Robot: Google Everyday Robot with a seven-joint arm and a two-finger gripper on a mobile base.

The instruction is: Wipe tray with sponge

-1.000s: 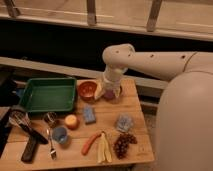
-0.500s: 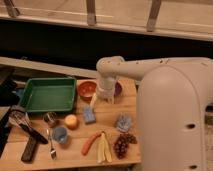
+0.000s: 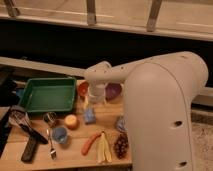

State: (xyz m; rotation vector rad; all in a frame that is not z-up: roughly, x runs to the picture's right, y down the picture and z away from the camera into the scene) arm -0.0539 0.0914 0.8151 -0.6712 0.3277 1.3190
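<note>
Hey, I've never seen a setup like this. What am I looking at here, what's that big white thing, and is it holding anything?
The big white shape is the single arm of a mobile robot. There is only one camera view, looking down on a wooden table with the arm in front.

At the arm's end is its gripper, the grasping part. It points down between an orange bowl and a purple bowl, just above the blue sponge. Its fingers are open and hold nothing.

The sponge lies on the table near a corner of the green tray, which it is meant to wipe.

Also there: a blue cup, a banana, grapes and kitchen utensils.
</note>
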